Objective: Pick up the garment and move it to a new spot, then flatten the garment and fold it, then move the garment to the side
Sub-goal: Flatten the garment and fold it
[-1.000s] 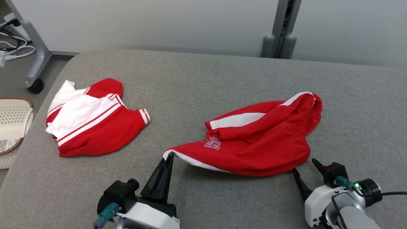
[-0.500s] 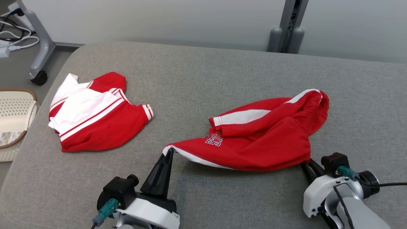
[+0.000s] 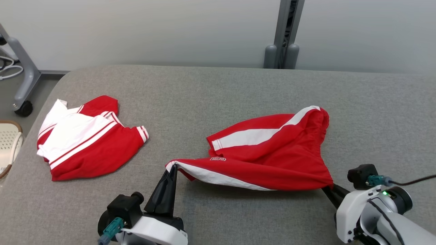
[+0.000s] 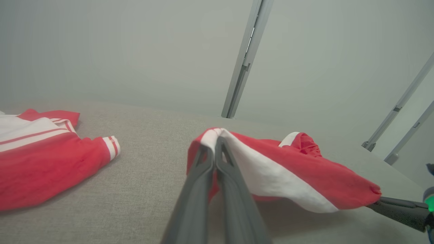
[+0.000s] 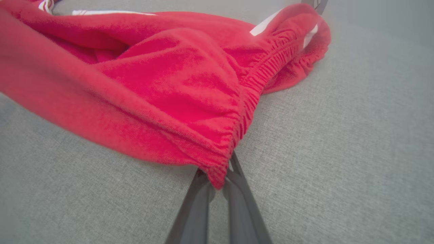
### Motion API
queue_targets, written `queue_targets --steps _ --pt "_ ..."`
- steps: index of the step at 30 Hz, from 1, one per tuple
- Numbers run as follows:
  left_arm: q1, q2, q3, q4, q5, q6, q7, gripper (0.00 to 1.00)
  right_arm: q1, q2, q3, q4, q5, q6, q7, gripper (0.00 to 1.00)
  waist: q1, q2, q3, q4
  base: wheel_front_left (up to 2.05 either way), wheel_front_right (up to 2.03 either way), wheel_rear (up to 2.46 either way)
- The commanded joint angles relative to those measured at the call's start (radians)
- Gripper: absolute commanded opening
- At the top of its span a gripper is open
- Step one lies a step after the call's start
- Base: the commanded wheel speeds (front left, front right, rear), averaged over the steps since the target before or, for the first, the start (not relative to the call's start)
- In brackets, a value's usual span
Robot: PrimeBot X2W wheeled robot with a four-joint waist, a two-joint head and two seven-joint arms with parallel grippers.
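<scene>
The garment (image 3: 272, 160) is a pair of red shorts with white side stripes, lying right of centre on the grey table (image 3: 218, 88). Its near edge is lifted and stretched between both grippers. My left gripper (image 3: 173, 166) is shut on the striped leg corner (image 4: 213, 135) at the left. At the right, my right gripper (image 3: 327, 188) is shut on the elastic waistband corner (image 5: 217, 173). The far part of the garment (image 5: 288, 44) still rests bunched on the table.
A second red and white garment (image 3: 85, 143) lies crumpled at the table's left side. A pale perforated basket (image 3: 8, 146) stands off the left edge. A grey post (image 3: 282, 41) and wall stand behind the table.
My right gripper has shut on the waistband corner. Both grippers have lifted the near edge and drawn it taut. The head camera has shifted.
</scene>
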Motion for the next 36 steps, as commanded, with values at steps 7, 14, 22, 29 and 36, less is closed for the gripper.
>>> queue_targets --steps 7,14,22,29,36 --pt "0.022 0.004 -0.012 0.019 0.016 0.016 -0.005 0.00 0.020 -0.132 0.023 -0.172 0.278 0.000 0.204 0.00 0.0000 -0.0001 -0.034 -0.024 0.00 0.00 0.00" --pt "0.030 0.004 -0.018 0.020 0.020 0.017 -0.005 0.00 0.033 -0.210 -0.020 -0.280 0.412 0.000 0.292 0.00 0.0000 -0.0001 -0.047 -0.031 0.00 0.00 0.00" --pt "0.034 0.004 -0.018 0.002 0.022 0.007 -0.005 0.00 0.040 -0.236 -0.045 -0.324 0.411 0.000 0.304 0.00 0.0000 -0.0001 -0.045 -0.026 0.00 0.00 0.00" --pt "0.026 0.004 -0.026 -0.007 0.029 0.007 -0.005 0.00 -0.034 -0.212 -0.060 -0.309 0.365 0.000 0.313 0.00 0.0000 -0.0001 -0.024 -0.006 0.00 0.00 0.00" --pt "-0.021 0.004 -0.079 0.083 0.026 0.021 -0.004 0.00 -0.180 -0.144 -0.025 -0.205 0.282 0.000 0.302 0.00 0.0000 -0.0001 0.024 0.045 0.00 0.00 0.00"
